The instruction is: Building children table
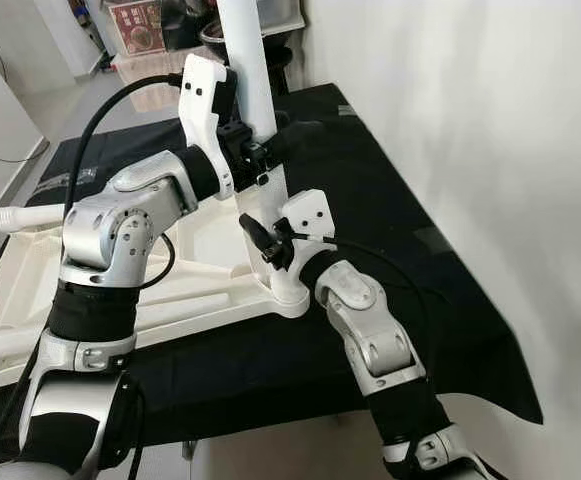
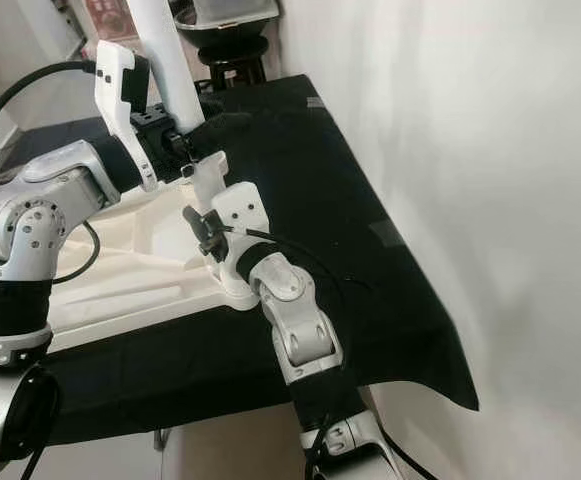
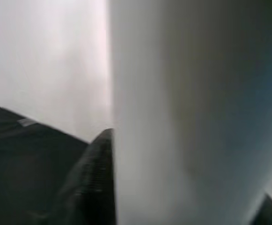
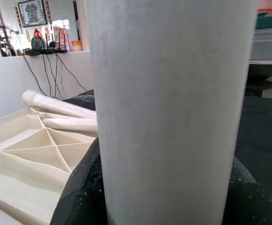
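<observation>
A white children's table top lies upside down on a black cloth. One white table leg stands upright in its near right corner socket. My left gripper is shut on this leg about halfway up; in the left wrist view the leg looms close beside one black finger. My right gripper is shut on the same leg lower down, just above the socket. The right wrist view has the leg between both black fingers. A loose leg rests on the far left of the top.
A white wall rises close along the right of the table. The cloth hangs over the near right edge. Two loose legs lie across the ribbed underside. Boxes and a dark chair stand beyond the far end.
</observation>
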`<state>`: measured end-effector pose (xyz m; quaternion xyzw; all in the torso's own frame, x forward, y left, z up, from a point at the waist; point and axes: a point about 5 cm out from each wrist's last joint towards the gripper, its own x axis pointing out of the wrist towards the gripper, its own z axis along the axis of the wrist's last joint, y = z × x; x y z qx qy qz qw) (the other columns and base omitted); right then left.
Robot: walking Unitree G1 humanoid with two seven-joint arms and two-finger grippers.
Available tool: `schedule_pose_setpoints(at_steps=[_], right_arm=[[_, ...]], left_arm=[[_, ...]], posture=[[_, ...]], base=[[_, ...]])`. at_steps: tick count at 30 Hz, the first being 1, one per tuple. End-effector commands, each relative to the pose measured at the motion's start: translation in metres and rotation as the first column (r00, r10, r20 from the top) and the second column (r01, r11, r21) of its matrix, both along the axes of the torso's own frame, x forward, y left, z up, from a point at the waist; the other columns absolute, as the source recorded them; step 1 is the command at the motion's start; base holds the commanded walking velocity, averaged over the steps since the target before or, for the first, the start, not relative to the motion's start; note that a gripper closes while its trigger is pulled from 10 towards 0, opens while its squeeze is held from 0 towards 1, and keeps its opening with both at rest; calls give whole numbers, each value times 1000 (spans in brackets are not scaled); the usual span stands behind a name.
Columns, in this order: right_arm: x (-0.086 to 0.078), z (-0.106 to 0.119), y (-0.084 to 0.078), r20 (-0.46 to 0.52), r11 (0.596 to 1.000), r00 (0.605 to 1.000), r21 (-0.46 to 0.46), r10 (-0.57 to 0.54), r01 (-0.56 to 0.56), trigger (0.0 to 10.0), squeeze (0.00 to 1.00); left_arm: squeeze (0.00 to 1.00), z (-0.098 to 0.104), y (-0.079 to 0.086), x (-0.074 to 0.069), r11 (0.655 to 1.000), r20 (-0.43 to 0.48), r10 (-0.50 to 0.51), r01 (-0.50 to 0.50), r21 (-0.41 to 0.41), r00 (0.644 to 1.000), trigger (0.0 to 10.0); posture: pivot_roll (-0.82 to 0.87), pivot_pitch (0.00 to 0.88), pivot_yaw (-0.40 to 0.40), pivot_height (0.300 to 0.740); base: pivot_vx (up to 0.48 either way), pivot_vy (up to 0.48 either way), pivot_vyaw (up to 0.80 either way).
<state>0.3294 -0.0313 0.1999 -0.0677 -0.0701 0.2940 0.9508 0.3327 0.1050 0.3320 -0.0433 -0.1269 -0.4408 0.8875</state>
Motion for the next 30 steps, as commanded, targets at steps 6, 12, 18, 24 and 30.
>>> schedule_pose_setpoints(at_steps=[6,12,18,24,30], right_arm=[[5,-23,2,-101,996,994,-79,29,-38,10000,659],[18,16,-1,17,955,955,17,295,-295,10000,1000],[23,29,-2,32,842,847,-135,531,-522,10000,306],[18,30,2,-16,692,705,-180,709,-699,10000,0],[21,27,5,-52,626,641,-168,766,-762,0,0]], left_arm=[[0,0,-1,-1,1000,14,-7,7,6,1000,0],[0,1,-1,-1,1000,18,-13,13,9,1000,0],[0,2,-1,-2,1000,25,-22,22,9,999,0],[0,3,-3,-3,999,27,-32,31,11,999,0],[0,4,-5,-4,999,29,-38,38,14,999,0]], posture=[[-88,91,99,740],[-85,88,101,740],[-79,84,107,740],[-73,79,112,740],[-65,77,114,740]], base=[[0,0,0],[0,0,0],[0,0,0],[0,0,0],[0,0,0]])
